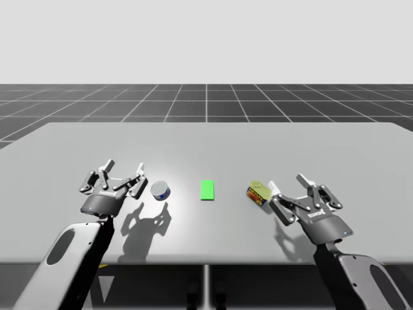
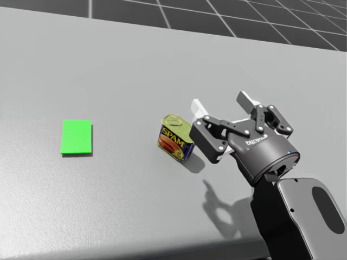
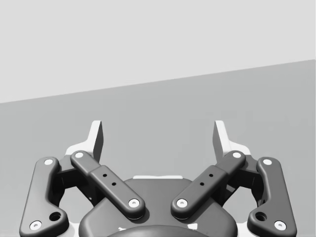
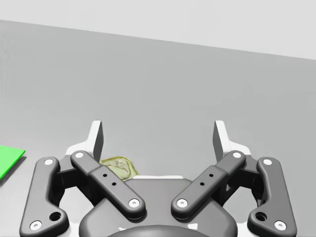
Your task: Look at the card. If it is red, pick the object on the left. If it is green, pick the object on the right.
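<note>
At the lower left of the high view, your left hand (image 1: pixel 125 166) hangs over the surface (image 1: pixel 213 145) with its fingers spread wide and nothing between them. Just right of it stands a round blue can (image 1: pixel 161 190); leave that one alone. In the middle lies the card (image 1: pixel 207 190), flat and green, so your target is the thing on the right.

That is the tin (image 1: pixel 257 192), a boxy yellow-and-blue one right of centre, standing apart from everything else. Your right hand (image 1: pixel 286 183) is just beside it on the right, fingers wide, holding nothing. In the head view the tin sits left of the near finger, outside the gap. In the right wrist view only its top shows, low beside one finger and not between the two.

Expect the tin to be stiff metal that won't give under a firm squeeze. Its smooth printed sides are probably slippery, and it likely has some weight for its size. Take it across two flat opposite faces at about mid-height, not on the rounded corners. It looks turned at an angle to your fingers, so square them to a face first.
</note>
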`<state>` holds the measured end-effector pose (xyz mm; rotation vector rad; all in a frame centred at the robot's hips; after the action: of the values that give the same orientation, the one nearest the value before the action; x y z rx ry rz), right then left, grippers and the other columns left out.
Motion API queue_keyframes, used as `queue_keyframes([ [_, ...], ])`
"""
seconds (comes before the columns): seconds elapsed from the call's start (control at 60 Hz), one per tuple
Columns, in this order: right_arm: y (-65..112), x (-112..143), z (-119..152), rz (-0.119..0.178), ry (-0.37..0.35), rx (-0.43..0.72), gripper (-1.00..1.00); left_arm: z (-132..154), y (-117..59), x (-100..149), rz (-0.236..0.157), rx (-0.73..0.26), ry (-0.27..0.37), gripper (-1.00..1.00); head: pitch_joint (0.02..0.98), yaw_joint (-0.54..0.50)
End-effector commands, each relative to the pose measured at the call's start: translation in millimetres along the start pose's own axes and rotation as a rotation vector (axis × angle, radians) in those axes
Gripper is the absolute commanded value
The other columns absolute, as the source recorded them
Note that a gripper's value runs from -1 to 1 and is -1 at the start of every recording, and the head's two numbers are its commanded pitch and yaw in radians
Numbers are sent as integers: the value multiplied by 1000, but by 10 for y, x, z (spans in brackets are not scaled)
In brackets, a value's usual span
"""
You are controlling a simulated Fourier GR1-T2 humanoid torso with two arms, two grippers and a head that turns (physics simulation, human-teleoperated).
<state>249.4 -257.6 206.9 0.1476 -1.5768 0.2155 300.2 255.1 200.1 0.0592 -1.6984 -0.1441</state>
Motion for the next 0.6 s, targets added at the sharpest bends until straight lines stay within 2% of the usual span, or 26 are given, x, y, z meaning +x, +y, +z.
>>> queue_keyframes([
  [0.017, 46, -195, 212, 18, 42, 130, -1000, -12, -11, -22, -4, -3, 5, -1000, 818, -315],
  [0.033, 46, -215, 221, 17, 41, 135, -1000, -13, -11, -24, -4, -3, 6, -1000, 818, -316],
  [0.067, 60, -273, 223, -8, 3, 127, -1000, -15, -11, -29, -5, -3, 7, -1000, 819, -317],
  [0.1, 51, -348, 236, 14, 13, 151, -1000, -16, -12, -33, -5, -3, 8, -1000, 819, -319],
  [0.167, 49, -422, 251, 7, 30, 173, -1000, -18, -12, -38, -5, -3, 10, -1000, 819, -319],
  [0.25, 47, -562, 251, 30, 48, 218, -1000, -20, -16, -48, -7, -3, 13, -1000, 818, -318],
  [0.267, 44, -611, 236, 42, 49, 231, -1000, -21, -18, -50, -7, -3, 13, -1000, 818, -318],
  [0.367, 15, -712, 163, 54, 74, 223, -1000, -22, -15, -52, -6, -2, 13, -1000, 818, -317],
  [0.533, -45, -853, 4, 44, 110, 196, -1000, -21, -4, -48, -4, 0, 12, -1000, 816, -312],
  [0.6, -52, -908, -54, 51, 124, 202, -1000, -21, -2, -45, -3, 0, 11, -1000, 816, -309],
])
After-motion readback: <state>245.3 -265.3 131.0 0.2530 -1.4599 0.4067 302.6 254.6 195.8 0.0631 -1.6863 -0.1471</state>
